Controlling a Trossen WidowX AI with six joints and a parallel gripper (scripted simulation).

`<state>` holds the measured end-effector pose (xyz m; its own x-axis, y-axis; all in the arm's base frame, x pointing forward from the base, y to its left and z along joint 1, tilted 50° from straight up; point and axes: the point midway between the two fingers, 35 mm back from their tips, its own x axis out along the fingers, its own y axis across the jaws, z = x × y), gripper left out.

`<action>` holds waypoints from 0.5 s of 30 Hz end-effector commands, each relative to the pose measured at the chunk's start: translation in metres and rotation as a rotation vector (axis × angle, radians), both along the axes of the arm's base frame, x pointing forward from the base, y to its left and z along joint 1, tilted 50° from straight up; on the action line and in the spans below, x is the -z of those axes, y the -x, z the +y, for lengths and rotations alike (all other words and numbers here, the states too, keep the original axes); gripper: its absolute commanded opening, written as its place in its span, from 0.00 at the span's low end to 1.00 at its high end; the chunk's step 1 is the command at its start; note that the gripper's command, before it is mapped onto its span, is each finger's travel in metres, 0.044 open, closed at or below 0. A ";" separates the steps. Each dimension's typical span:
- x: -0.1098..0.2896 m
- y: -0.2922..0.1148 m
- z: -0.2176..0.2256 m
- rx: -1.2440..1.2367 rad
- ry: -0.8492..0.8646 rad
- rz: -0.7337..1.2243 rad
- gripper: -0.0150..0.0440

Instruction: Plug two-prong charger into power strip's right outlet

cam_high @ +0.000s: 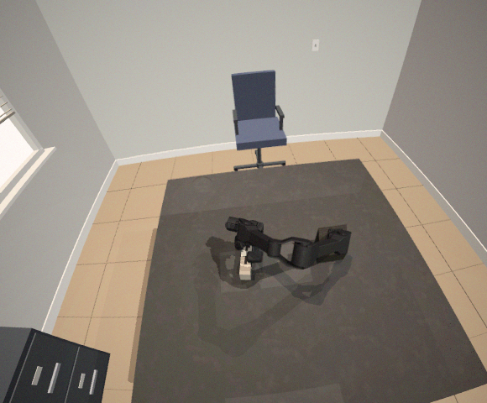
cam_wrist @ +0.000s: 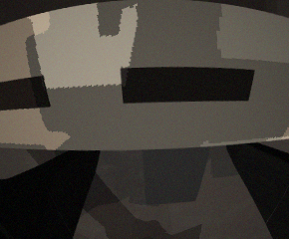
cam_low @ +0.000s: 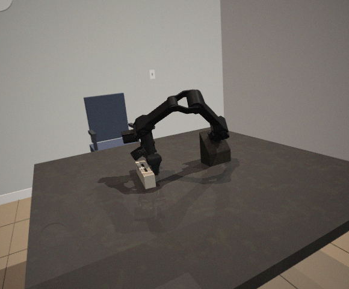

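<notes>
The beige power strip (cam_high: 244, 269) (cam_low: 147, 179) lies on the dark table (cam_high: 365, 312) (cam_low: 262, 201), with dark slots in its top face. My gripper (cam_high: 248, 253) (cam_low: 147, 158) (cam_wrist: 164, 143) points down over the strip's far end, and its fingers stand wide open. In the wrist view the strip's face (cam_wrist: 85, 54) fills the upper half, with one long slot (cam_wrist: 187, 84) in the middle. A grey block (cam_wrist: 174, 175) that looks like the charger sits between the spread fingers, right against the strip. Its prongs are hidden.
The arm's base block (cam_low: 215, 150) (cam_high: 332, 236) stands on the table to the right of the strip. A blue office chair (cam_high: 257, 117) (cam_low: 106, 119) stands beyond the table's far edge. A dark cabinet (cam_high: 39, 368) is at the lower left.
</notes>
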<state>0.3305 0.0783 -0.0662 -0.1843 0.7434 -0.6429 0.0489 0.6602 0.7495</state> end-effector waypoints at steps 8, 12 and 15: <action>-0.001 0.003 0.000 0.002 0.000 -0.006 1.00; -0.001 0.004 0.000 0.002 0.000 -0.008 1.00; -0.001 0.005 0.000 0.002 0.001 -0.009 1.00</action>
